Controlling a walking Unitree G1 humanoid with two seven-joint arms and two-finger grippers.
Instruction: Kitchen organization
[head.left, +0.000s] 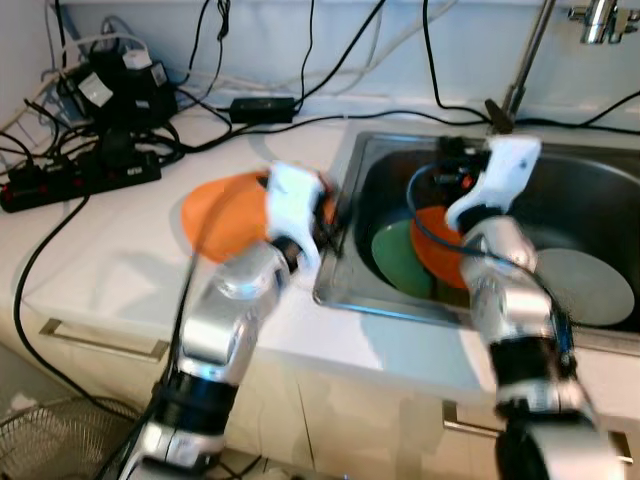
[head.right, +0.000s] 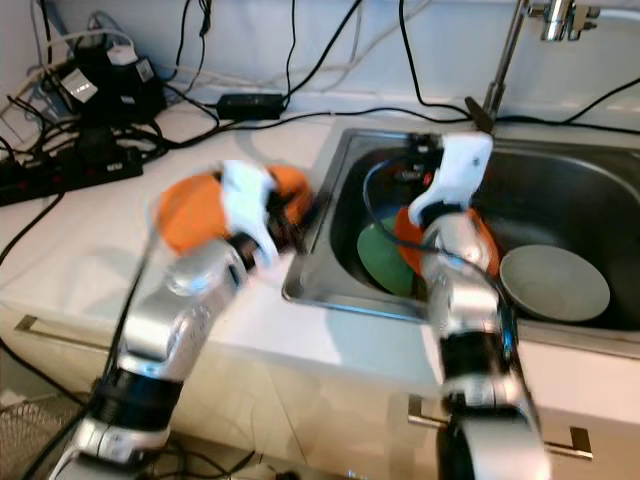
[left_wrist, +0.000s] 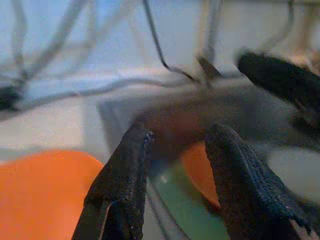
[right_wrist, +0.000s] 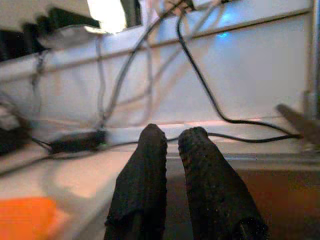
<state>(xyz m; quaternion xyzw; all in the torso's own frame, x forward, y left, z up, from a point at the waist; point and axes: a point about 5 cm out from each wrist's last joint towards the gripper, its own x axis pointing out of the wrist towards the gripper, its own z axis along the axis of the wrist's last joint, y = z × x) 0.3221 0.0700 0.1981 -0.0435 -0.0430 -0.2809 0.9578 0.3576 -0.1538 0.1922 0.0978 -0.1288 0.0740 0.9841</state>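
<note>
The right pincer (right_wrist: 172, 150), nearly closed and empty, is held above the sink (head.left: 600, 190), where orange (head.left: 432, 245), green (head.left: 392, 258) and grey plates (head.left: 590, 285) lie. The left pincer (left_wrist: 175, 150), parted and empty, hovers beside an orange plate (head.left: 225, 212) left on the bench (head.left: 100, 250), likely for collection.

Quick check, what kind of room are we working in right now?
Most likely a home kitchen: a steel sink set into a white counter, plates such as the green plate lying in it, and a faucet above.

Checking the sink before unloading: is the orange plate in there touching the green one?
Touching. The right eye view shows the orange plate in the sink overlapping the green plate, with no gap between them.
</note>
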